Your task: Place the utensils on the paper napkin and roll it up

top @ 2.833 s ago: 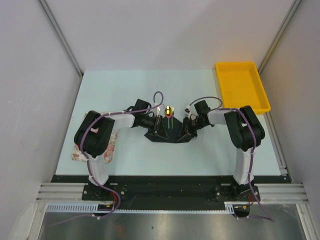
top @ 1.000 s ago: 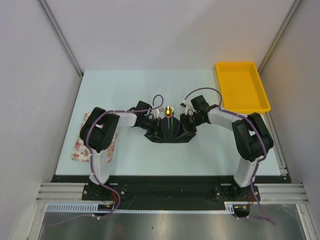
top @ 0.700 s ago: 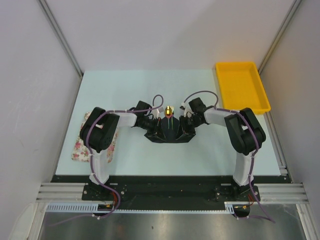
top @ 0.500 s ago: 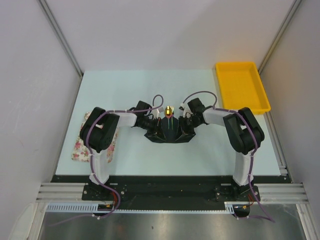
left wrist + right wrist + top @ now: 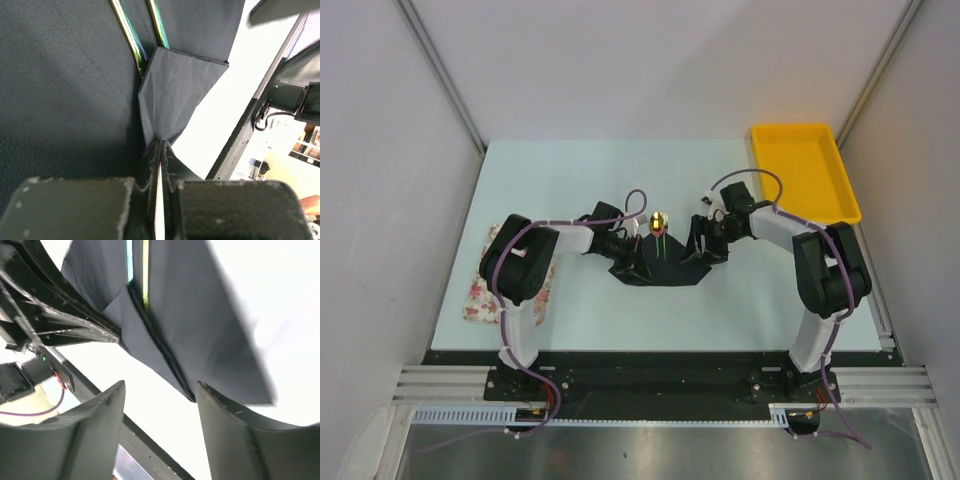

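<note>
Black paper napkin [image 5: 660, 272] mid-table: left gripper [image 5: 160, 152] clamped on its folded left flap, utensils [image 5: 126, 31] lying lengthwise down the middle, right gripper [image 5: 161, 385] spread wide and empty, seemingly just above the right edge.

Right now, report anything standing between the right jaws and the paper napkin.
Nothing visible does. The right gripper, jaws open, faces the paper napkin from just above its right edge.

Left tool [image 5: 159, 144] pinched closed, right tool [image 5: 160, 386] spread wide, both arms reaching inward.
</note>
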Motion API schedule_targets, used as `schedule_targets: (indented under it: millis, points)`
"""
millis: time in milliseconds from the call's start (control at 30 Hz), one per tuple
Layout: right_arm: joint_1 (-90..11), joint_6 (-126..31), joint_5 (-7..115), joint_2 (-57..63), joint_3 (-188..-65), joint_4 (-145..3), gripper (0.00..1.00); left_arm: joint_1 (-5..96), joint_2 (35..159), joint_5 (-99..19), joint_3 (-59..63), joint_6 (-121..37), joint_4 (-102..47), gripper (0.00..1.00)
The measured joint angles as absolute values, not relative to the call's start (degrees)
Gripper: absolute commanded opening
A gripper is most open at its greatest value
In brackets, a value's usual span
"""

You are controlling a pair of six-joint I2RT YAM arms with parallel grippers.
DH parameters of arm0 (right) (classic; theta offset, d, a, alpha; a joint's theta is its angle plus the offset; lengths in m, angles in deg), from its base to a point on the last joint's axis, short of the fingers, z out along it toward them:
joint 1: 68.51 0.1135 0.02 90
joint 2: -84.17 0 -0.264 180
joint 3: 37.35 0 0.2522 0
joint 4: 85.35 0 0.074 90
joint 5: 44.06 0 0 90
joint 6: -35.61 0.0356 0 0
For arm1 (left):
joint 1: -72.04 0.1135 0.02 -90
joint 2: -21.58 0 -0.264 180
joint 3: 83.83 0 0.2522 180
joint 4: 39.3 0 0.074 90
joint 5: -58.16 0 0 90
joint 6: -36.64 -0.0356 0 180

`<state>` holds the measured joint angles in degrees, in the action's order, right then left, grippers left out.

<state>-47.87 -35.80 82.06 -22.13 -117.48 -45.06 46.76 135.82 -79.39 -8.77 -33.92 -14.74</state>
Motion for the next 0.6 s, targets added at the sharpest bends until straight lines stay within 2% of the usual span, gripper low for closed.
schedule_targets:
  millis: [267,467,600]
  points:
    - [-55.69,-38.58,79.4,-19.29,-116.24,-41.17,0.74,46.78,135.82,-79.39,-8.75,-33.9,-14.74,0.04]
    - [-56.24,-38.51,80.03,-21.58,-114.8,-40.43,0.74,46.78,135.82,-79.36,-8.71,-33.92,-14.65,0.04]
    - [-55.47,-37.15,83.0,-22.83,-114.82,-41.85,0.7,46.78,135.82,-79.32,-8.6,-34.01,-14.41,0.04]
